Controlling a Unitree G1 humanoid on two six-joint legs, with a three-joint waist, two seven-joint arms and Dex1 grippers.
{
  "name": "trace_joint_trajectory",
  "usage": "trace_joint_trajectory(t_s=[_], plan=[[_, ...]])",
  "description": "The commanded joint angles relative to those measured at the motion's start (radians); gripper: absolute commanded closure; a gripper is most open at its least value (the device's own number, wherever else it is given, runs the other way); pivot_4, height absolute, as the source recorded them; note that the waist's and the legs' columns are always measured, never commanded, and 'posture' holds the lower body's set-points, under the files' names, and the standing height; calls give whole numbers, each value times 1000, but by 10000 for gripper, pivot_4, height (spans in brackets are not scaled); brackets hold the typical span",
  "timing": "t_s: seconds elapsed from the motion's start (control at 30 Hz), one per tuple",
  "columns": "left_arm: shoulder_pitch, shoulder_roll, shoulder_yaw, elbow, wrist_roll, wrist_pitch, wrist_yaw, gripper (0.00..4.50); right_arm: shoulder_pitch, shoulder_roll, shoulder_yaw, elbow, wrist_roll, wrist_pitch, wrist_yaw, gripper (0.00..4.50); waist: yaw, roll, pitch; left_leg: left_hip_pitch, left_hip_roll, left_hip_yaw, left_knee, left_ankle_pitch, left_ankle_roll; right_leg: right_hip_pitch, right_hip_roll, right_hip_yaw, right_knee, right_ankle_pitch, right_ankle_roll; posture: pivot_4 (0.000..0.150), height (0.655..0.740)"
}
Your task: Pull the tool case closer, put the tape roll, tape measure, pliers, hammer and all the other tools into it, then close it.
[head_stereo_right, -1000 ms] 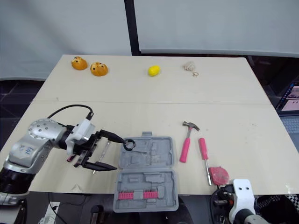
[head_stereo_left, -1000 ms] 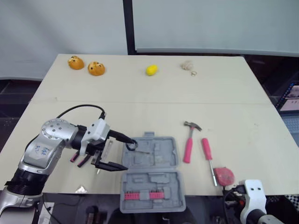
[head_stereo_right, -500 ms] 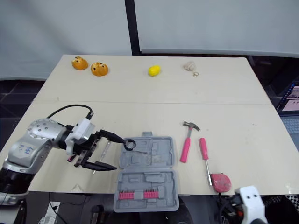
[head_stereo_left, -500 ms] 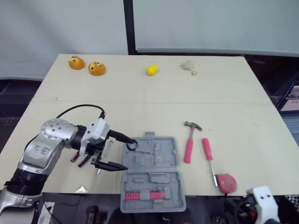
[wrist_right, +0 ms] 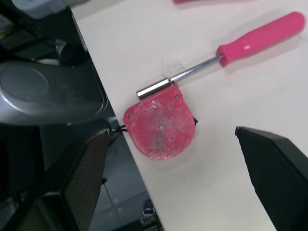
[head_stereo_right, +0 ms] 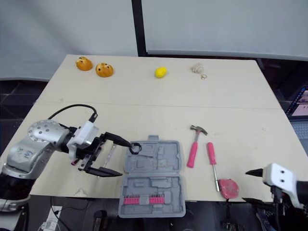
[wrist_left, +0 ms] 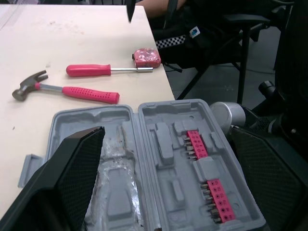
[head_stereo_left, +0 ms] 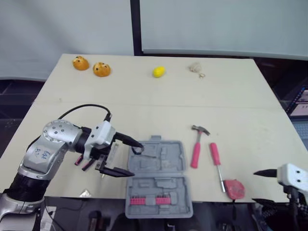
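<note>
My right claw (head_stereo_right: 245,185) hung open right of the round red plastic tape measure (head_stereo_left: 233,188), flat at the desk's (head_stereo_left: 159,110) near edge, touching the pink-handled screwdriver's (head_stereo_left: 214,154) tip. Judged light, rigid, smooth: grip across its rim. My left claw (head_stereo_left: 134,159) stood open beside the grey tool case (head_stereo_left: 159,178).

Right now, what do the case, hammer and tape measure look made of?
Case: grey moulded plastic with a matte finish; the tool recesses are formed into it.
Hammer: dull grey metal head, likely steel; the pink handle has a textured grip, probably rubber or plastic.
Tape measure: red hard plastic shell, scuffed, with what look like small screw heads.
</note>
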Motion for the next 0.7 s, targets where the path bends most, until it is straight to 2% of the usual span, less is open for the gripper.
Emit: trace_joint_trajectory(t_s=[0.03, 0.27, 0.7], plan=[[-14, -6, 0, -35, -11, 5, 13, 0, -68, 0, 86, 110, -58, -132, 39, 875, -1, 2, 0, 0, 0, 0, 0, 0, 0, -1, 0, 0, 0, 0, 0, 1500, 7370], [-15, -7, -7, -49, -9, 5, 16, 0, -157, 5, 221, 217, -143, -334, 25, 875, -3, 4, 1, 8, 0, 2, 1, 1, -1, 1, -1, 1, 2, 0, 0, 1500, 7370], [20, 28, 11, -62, -5, -17, 16, 0, -226, 22, 307, 221, -151, -342, -7, 875, -3, 4, 1, 13, 0, 6, 0, 1, -2, 2, -4, 3, 6, 0, 0, 1500, 7370]])
